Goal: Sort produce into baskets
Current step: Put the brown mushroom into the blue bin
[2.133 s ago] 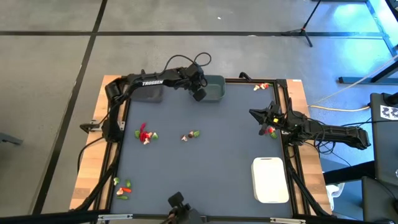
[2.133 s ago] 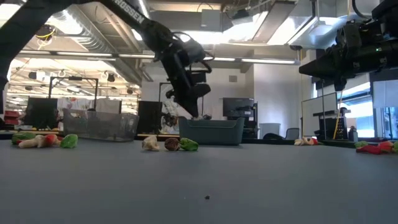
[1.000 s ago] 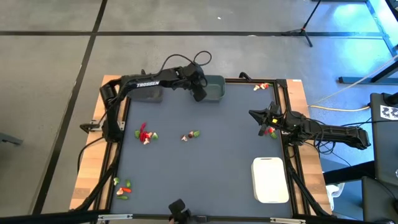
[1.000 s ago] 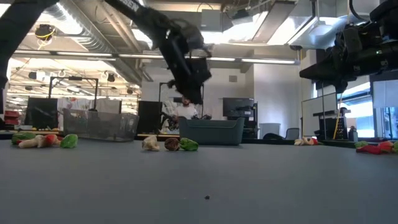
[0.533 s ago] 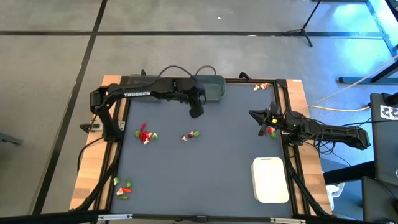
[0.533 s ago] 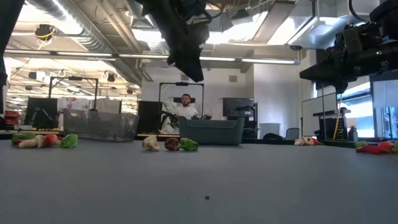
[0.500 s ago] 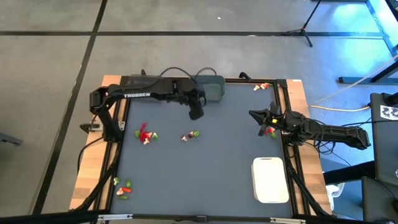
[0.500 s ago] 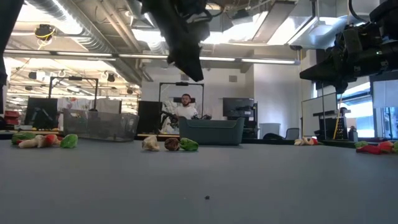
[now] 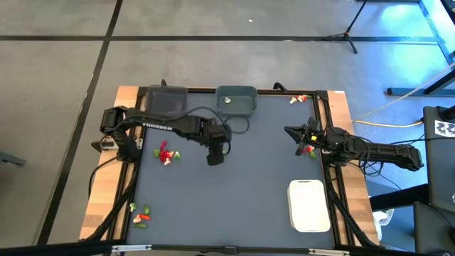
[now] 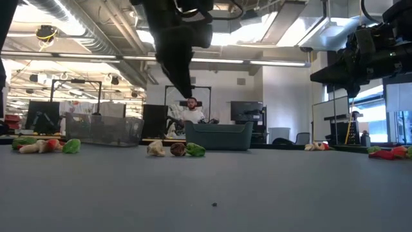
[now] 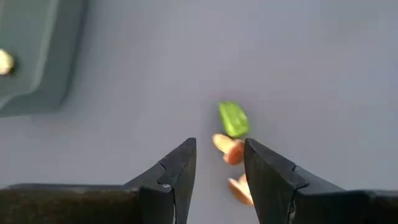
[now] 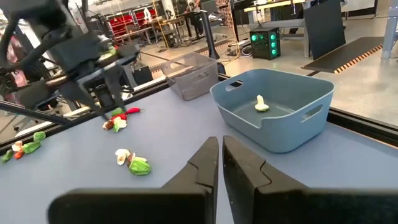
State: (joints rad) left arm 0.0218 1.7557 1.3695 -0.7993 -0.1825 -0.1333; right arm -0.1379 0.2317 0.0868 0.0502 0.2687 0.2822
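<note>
Produce lies scattered on a dark grey mat (image 9: 249,185) framed by a wooden table edge: a red cluster (image 9: 166,153) toward the left side, a small group (image 9: 141,214) at the near left corner, a few pieces (image 9: 298,99) at the far right corner, more (image 9: 308,150) by the right gripper. Teal bin (image 9: 237,100) at the far edge holds one pale piece (image 12: 262,104); dark bin (image 9: 166,100) just beside it to the left; white tray (image 9: 309,205) near right.

Room beyond: open workshop, ceiling lights, monitors, a person (image 10: 190,112) seated behind the teal bin.

Left gripper (image 11: 219,163) hangs above mid-mat, jaws parted, nothing between them. Directly below it: a green piece (image 11: 233,119) and two tan pieces (image 11: 229,149), close together; fingers clear of them.

Right gripper (image 12: 219,153) waits at the right edge of the mat, fingers pressed together, empty.
</note>
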